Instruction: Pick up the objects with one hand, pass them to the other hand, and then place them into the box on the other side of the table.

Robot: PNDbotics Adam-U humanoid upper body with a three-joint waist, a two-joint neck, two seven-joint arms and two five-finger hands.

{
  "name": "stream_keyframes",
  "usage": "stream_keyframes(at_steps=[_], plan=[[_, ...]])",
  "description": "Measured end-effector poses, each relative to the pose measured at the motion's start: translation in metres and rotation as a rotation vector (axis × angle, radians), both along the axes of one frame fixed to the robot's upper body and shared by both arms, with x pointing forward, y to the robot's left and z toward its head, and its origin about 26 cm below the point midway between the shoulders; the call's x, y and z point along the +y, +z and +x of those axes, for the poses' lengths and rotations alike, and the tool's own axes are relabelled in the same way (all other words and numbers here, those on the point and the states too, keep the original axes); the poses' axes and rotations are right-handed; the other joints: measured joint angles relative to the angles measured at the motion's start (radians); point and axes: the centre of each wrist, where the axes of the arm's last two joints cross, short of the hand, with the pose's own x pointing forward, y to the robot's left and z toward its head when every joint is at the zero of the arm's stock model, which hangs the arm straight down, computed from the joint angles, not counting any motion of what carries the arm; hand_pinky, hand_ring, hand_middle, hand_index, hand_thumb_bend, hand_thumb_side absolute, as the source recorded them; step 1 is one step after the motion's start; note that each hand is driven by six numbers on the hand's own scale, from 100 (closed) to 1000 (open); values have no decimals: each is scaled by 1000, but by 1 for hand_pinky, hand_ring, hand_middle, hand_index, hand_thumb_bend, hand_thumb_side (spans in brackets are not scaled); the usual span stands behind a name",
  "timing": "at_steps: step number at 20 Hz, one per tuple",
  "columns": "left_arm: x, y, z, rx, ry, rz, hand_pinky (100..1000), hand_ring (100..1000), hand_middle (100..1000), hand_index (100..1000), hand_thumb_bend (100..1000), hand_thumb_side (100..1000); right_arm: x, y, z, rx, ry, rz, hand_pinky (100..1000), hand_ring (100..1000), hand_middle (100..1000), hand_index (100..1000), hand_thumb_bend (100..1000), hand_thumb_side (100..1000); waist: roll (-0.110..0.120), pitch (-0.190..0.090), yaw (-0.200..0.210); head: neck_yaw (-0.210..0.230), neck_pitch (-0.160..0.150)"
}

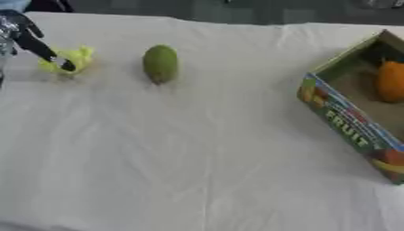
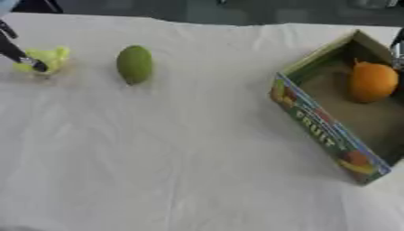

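Upper left of the frame: left hand [image 1: 20, 31], black with silvery parts, reaching down over a yellow-green object [image 1: 72, 59], one dark finger straight with its tip above it, not touching — nothing curled round it, so open. Just right of that, well clear of the hand, a green oval fruit [image 1: 160, 63] lying on the white-clothed worktop [image 1: 197, 149]. At the right edge, set askew, an open cardboard box [image 2: 319, 128] with a colourful printed side reading "FRUIT"; inside it, toward the upper end, an orange fruit [image 2: 372, 81] resting on the brown floor of the box. At the far right edge of the right eye view, beside the box's upper corner, a thin dark sliver — the right hand, only just in view. Wide bare cloth across the lower half.
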Motion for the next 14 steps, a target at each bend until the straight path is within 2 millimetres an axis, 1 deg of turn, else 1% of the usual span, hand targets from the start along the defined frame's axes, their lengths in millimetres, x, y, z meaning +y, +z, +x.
stream_keyframes(at_steps=[1, 2, 3, 4, 5, 7, 8, 9, 11, 14], plan=[[-1, -1, 1, 2, 11, 10, 724, 751, 705, 821, 906, 186, 1, 0, 0, 2, -1, -1, 1000, 922, 984, 1000, 100, 293, -1, 3, 0, 4, -3], [-1, -2, 2, 4, 22, 19, 718, 747, 701, 820, 840, 146, 2, -1, 1, 4, -2, 1, 1000, 920, 982, 1000, 100, 283, -1, 4, -2, 8, -5], [-1, -2, 2, 2, 34, 30, 717, 746, 700, 820, 814, 130, 2, -1, 1, 8, -2, 0, 1000, 919, 982, 1000, 100, 281, -3, 6, -4, 14, -6], [-1, -2, 3, -5, 51, 41, 717, 746, 700, 820, 814, 130, 3, -2, 1, 11, -4, -2, 1000, 919, 982, 1000, 100, 281, -5, 9, -7, 21, -7], [0, -3, 3, -11, 70, 51, 716, 743, 696, 816, 765, 100, 3, -2, 1, 13, -6, -1, 1000, 918, 981, 1000, 100, 277, -7, 14, -9, 28, -8], [1, -4, 3, -23, 99, 70, 716, 742, 696, 816, 760, 100, 4, -4, 1, 17, -6, -2, 1000, 918, 981, 1000, 100, 277, -9, 19, -11, 40, -15], [1, -6, 4, -27, 108, 76, 715, 742, 695, 815, 744, 100, 5, -4, 1, 19, -7, -4, 1000, 918, 981, 1000, 100, 277, -10, 19, -11, 44, -16], [0, -6, 4, -30, 115, 83, 716, 736, 700, 809, 675, 100, 5, -4, 1, 19, -9, -6, 1000, 915, 979, 1000, 100, 271, -10, 20, -12, 46, -17], [0, -6, 5, -35, 137, 103, 708, 733, 695, 813, 645, 100, 5, -5, 1, 21, -13, -5, 1000, 914, 978, 1000, 100, 267, -10, 23, -15, 48, -18], [-3, -7, 6, -51, 156, 119, 690, 727, 687, 801, 572, 100, 7, -7, 2, 31, -17, -4, 1000, 911, 975, 1000, 100, 261, -11, 27, -21, 49, -17]])
